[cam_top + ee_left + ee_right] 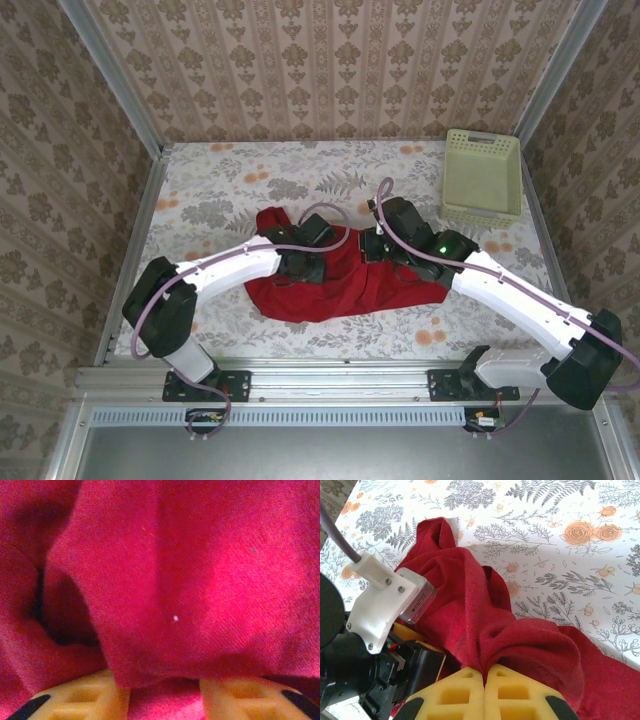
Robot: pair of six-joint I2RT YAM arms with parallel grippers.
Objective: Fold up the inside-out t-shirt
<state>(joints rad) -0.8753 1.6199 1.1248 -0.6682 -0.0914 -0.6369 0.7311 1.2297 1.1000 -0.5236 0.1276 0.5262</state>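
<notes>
Right wrist: right jaws clamp the t-shirt [470, 605]; left jaws stand apart, cloth between.

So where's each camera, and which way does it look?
Top camera: above and behind, looking down at the table, left arm, right arm, red t-shirt, pale basket.
Left wrist: on the left hand, facing the t-shirt close up; its yellow fingers show.
Right wrist: on the right hand, looking across the t-shirt; its fingers and the left hand show.
All three share the t-shirt.

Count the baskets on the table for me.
1: the pale green basket sits at the far right corner of the table, apart from the red t-shirt. None seems hidden.
</notes>
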